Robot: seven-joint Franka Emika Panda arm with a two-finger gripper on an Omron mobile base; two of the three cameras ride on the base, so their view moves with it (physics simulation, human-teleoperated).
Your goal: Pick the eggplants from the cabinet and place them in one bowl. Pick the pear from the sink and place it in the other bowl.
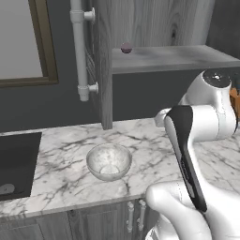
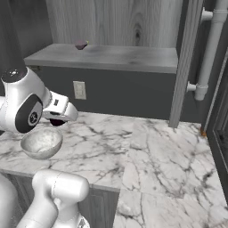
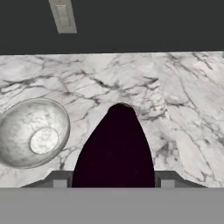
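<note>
Gripping: the gripper (image 3: pixel 114 181) is closed on an eggplant (image 3: pixel 114 151), a dark purple lump that rises between the two fingertips in the hand view and tapers to a rounded tip.
Gripper place: it hangs over the marble tabletop (image 3: pixel 175 96), pointing down at it; in the right base view the hand (image 2: pixel 58 111) sits just above and behind the bowl.
Bowl: the pale speckled bowl (image 3: pixel 33 131) stands on the tabletop to the left of the gripper in the hand view, near it but apart from the held eggplant; it also shows in the left base view (image 1: pixel 108 161) and the right base view (image 2: pixel 41 143). Nothing lies in it.
Second eggplant: a small maroon lump (image 1: pixel 126 48) rests on the cabinet shelf (image 1: pixel 178 58), well above and beyond the gripper; the right base view shows it too (image 2: pixel 80 44).
Cabinet: grey wood grain, its door (image 1: pixel 104 70) standing edge-on at the shelf's left end in the left base view.
Sink: the black basin (image 1: pixel 16 164) lies far to the gripper's left, past the bowl, with the grey drain (image 1: pixel 5 189) at its bottom.
Wall outlet: a pale plate (image 2: pixel 79 90) on the dark wall beyond the gripper.
</note>
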